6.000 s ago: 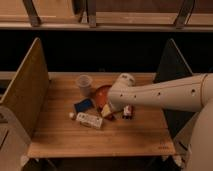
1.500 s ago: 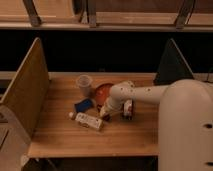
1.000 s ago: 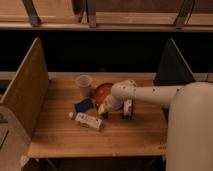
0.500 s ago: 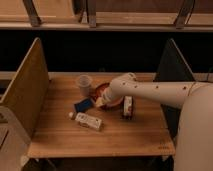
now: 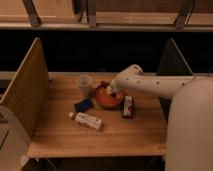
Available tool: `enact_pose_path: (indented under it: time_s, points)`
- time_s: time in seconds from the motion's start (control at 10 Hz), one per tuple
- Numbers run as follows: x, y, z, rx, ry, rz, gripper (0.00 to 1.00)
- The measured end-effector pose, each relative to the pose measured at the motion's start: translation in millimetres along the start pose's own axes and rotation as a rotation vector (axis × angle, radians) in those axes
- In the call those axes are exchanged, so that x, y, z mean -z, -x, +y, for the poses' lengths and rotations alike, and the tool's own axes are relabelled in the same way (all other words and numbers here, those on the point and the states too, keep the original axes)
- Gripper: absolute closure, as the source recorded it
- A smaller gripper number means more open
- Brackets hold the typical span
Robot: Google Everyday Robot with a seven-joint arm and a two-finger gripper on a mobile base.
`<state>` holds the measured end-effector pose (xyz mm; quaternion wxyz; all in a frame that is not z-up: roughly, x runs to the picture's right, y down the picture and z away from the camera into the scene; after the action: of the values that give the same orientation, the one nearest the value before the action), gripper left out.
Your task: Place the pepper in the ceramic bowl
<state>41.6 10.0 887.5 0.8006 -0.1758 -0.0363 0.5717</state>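
Note:
The ceramic bowl point(image 5: 106, 100) is round, shallow and orange-red, near the middle of the wooden table. My gripper point(image 5: 111, 90) is at the end of the white arm that reaches in from the right, and it hangs over the bowl's far right side. A small dark reddish lump, which seems to be the pepper point(image 5: 104, 85), shows at the bowl's far rim right beside the gripper. I cannot tell whether the gripper holds it or whether it lies in the bowl.
A translucent plastic cup point(image 5: 84, 83) stands left of the bowl. A blue packet point(image 5: 83, 105) and a white bottle-like packet point(image 5: 89, 121) lie front left. A flat white-and-dark packet point(image 5: 128, 106) lies right of the bowl. Wooden side panels point(image 5: 25, 92) flank the table.
The gripper has moved from beside the white-and-dark packet to over the bowl. The other things on the table have not moved.

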Motion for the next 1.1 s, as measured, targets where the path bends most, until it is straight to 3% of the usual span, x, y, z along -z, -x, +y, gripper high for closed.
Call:
enact_pose_path:
  time_s: [0.2,0.3,0.9,1.1]
  points:
    - [-10.1,5.9,6.3,0.023,0.008,0.000,0.99]
    - [-10.4,5.2,5.1,0.024,0.006,0.000,0.94]
    - [-9.9,4.8,3.3,0.024,0.003,0.000,0.34]
    - [-9.8,4.5,2.9,0.023,0.003,0.000,0.20]
